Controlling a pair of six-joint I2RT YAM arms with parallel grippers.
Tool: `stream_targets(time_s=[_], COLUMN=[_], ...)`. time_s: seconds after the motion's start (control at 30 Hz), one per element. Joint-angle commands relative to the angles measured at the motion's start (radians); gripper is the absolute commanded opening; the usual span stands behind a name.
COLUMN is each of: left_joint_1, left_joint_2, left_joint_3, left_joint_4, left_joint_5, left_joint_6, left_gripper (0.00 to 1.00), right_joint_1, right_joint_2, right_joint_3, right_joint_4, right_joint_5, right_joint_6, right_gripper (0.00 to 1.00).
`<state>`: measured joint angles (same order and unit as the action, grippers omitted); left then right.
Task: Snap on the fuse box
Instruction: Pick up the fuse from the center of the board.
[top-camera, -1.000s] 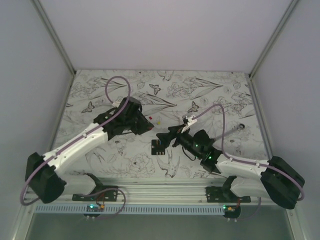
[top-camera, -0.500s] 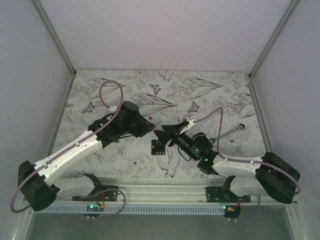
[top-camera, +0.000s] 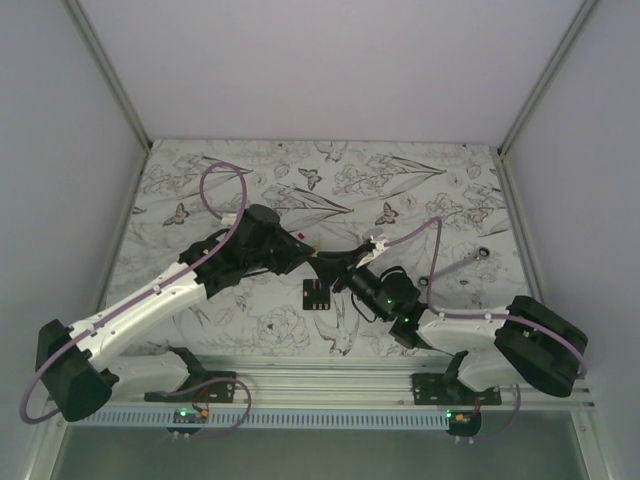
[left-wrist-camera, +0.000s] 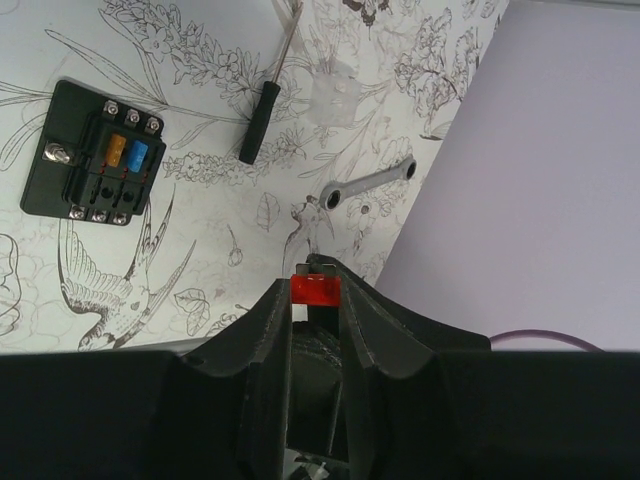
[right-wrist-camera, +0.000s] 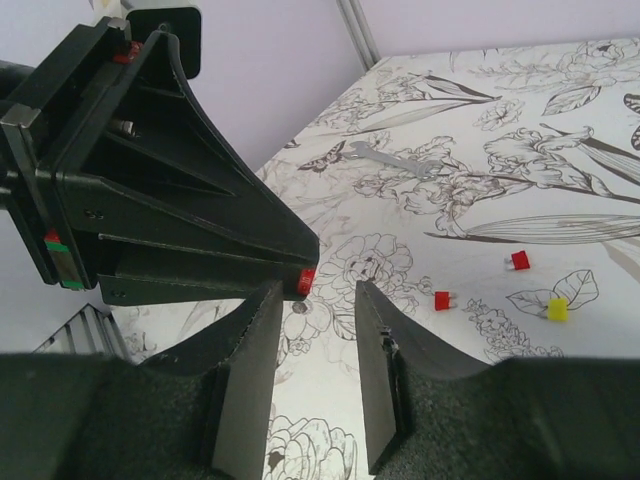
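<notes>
The fuse box (top-camera: 316, 294) is a flat black square block on the floral mat, also in the left wrist view (left-wrist-camera: 95, 150) with an orange and a blue fuse in its slots. My left gripper (left-wrist-camera: 315, 292) is shut on a small red fuse (left-wrist-camera: 315, 290) and hangs above the mat, behind the box (top-camera: 300, 246). My right gripper (right-wrist-camera: 318, 290) is open and empty, its fingertips on either side of the left gripper's tip, where the red fuse (right-wrist-camera: 306, 281) shows. In the top view the right gripper (top-camera: 328, 262) sits just right of the left one.
A black-handled screwdriver (left-wrist-camera: 262, 120), a metal wrench (left-wrist-camera: 365, 185) and a clear plastic piece (left-wrist-camera: 335, 90) lie on the mat. Two loose red fuses (right-wrist-camera: 442, 300) (right-wrist-camera: 519, 260) and a yellow one (right-wrist-camera: 557, 310) lie near. White walls enclose the mat.
My left arm has risen a little with the red fuse. My right gripper has partly closed, its fingers now on either side of the left gripper's tip.
</notes>
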<state>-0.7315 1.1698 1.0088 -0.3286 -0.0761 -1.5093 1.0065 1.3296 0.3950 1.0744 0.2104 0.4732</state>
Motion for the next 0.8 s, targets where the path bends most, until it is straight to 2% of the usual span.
stream_targets(time_s=[0.0, 0.3, 0.77], left_joint_1=[-0.012, -0.023, -0.024], left_joint_2=[-0.004, 0.006, -0.016], left_joint_3=[-0.018, -0.022, -0.052], left_joint_4=[0.023, 0.047, 0.050], left_joint_5=[-0.002, 0.029, 0.008], left_joint_6=[-0.019, -0.020, -0.022], left_gripper=[0.05, 0.04, 0.05], right_joint_1=[0.012, 0.012, 0.009], right_joint_2=[0.012, 0.021, -0.011], right_joint_3=[0.017, 0.012, 0.001], right_joint_4=[0.108, 0.143, 0.118], right_joint_5=[0.057, 0.092, 0.119], right_joint_6=[0.026, 0.041, 0.032], right_gripper=[0.39, 0.32, 0.33])
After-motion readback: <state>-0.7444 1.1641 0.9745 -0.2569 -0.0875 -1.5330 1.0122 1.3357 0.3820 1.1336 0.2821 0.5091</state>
